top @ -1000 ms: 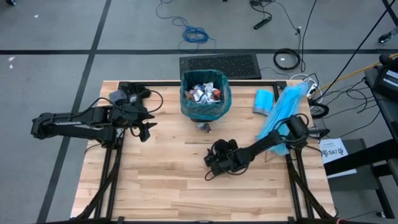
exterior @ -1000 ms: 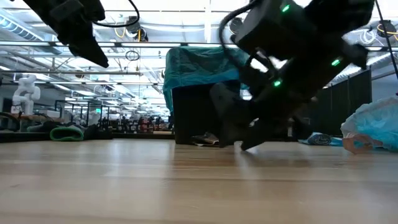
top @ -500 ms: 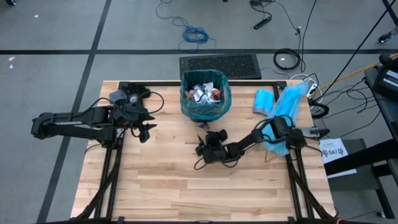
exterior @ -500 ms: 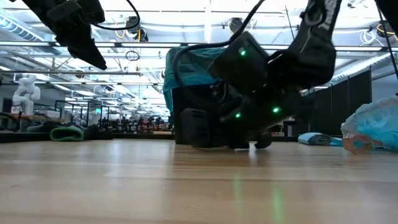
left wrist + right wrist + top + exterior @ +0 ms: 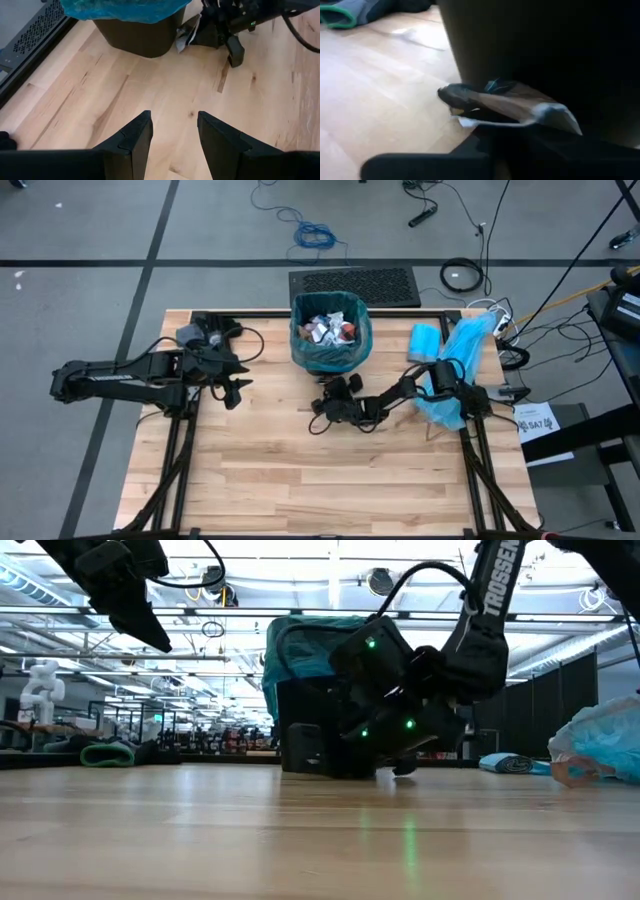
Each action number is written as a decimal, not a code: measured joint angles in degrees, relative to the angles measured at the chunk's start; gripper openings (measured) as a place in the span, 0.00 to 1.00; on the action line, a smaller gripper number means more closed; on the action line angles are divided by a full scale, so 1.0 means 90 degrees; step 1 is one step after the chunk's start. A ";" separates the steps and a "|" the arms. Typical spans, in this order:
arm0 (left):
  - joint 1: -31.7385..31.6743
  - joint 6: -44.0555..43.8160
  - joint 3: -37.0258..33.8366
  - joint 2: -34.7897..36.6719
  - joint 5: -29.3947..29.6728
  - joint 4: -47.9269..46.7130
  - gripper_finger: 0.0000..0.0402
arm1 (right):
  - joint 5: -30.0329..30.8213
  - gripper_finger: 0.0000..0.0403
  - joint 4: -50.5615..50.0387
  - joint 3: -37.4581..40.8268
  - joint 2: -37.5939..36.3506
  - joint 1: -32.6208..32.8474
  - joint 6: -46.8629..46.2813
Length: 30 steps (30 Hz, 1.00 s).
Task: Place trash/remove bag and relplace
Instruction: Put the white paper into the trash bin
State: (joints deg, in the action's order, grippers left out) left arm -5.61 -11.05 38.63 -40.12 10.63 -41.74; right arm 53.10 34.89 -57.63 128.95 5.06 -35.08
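Observation:
The black bin [image 5: 330,358] stands at the table's far middle, lined with the dark teal bag [image 5: 300,345], whose rim folds over the bin's edge. Crumpled trash [image 5: 328,328] fills the bin. A brown and white scrap [image 5: 505,105] lies on the table at the foot of the bin's near wall. My right gripper [image 5: 332,390] is low at that scrap, shut on it. My left gripper [image 5: 237,387] hangs open above the table's left side, holding nothing. My right gripper has the scrap's lower white edge [image 5: 470,121] at its fingertips. No gap shows between the fingers, and they hide the exact place of contact. They reach in low from the table's right and near side toward the bin. The scrap rests by the bin's foot.
A pale sky-blue plastic bag [image 5: 455,360] and a folded blue pack [image 5: 425,340] lie at the table's right. A black mat [image 5: 355,285] lies on the floor beyond the far edge. Bare wood [image 5: 300,470] spans the near half.
My right gripper has gone from the table's middle toward the far edge and the bin. It has stayed low at the tabletop and its wrist has turned. The left arm has kept still.

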 joint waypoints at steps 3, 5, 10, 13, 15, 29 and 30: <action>0.0000 0.0000 0.0000 0.0000 0.0000 0.0001 0.40 | -0.0532 0.02 -0.0207 0.0020 -0.0398 0.0115 0.0086; -0.0002 -0.0001 0.0000 0.0000 0.0001 0.0004 0.40 | -0.0647 0.01 -0.0386 0.0016 -0.0829 0.0321 0.0155; -0.0002 0.0000 0.0000 0.0000 0.0002 0.0009 0.40 | -0.0515 0.00 -0.1032 -0.0004 -0.1839 0.0659 0.0567; -0.0001 0.0245 0.0000 0.0002 0.0013 0.0058 0.40 | -0.0512 0.00 -0.1406 -0.0009 -0.2399 0.0892 0.0609; -0.0002 0.0355 0.0000 0.0000 0.0040 0.0057 0.40 | -0.0468 0.00 -0.1605 -0.0019 -0.2705 0.0999 0.0623; 0.0000 0.0498 0.0000 0.0000 0.0054 0.0080 0.40 | -0.1480 0.03 -0.3061 -0.0024 -0.3436 0.0886 0.0035; -0.0002 0.0500 0.0000 0.0002 0.0056 0.0083 0.40 | -0.1699 0.04 -0.3123 -0.0024 -0.3359 0.0846 -0.0082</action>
State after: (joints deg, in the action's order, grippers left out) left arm -5.63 -6.55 38.63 -40.10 11.14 -40.99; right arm 37.81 6.78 -57.84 98.72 12.67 -35.82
